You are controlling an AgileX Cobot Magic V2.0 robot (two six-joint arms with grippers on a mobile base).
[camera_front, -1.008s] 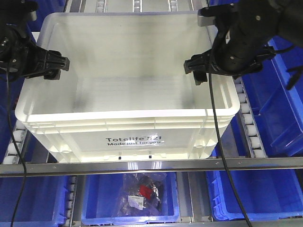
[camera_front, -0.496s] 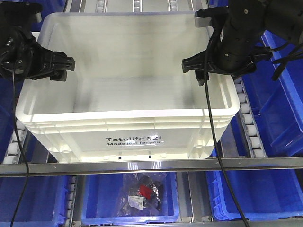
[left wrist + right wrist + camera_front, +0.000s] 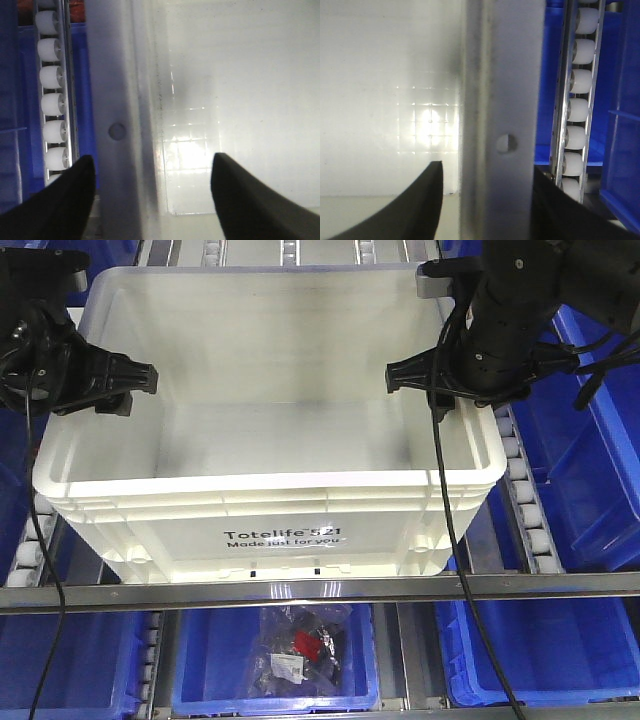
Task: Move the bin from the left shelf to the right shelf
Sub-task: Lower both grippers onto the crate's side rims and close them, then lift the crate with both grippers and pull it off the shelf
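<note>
L jaws apart, straddling the left rim wall of the bin [image 3: 280, 510]: one finger inside, one outside. R jaws apart too, same way over the right rim. That setup lets you pinch both sides & lift level. Bin sits on the roller table [image 3: 520, 480], print side facing front cam, blue bins [image 3: 590, 440] alongside. Next, I'd say: close both evenly.
</note>
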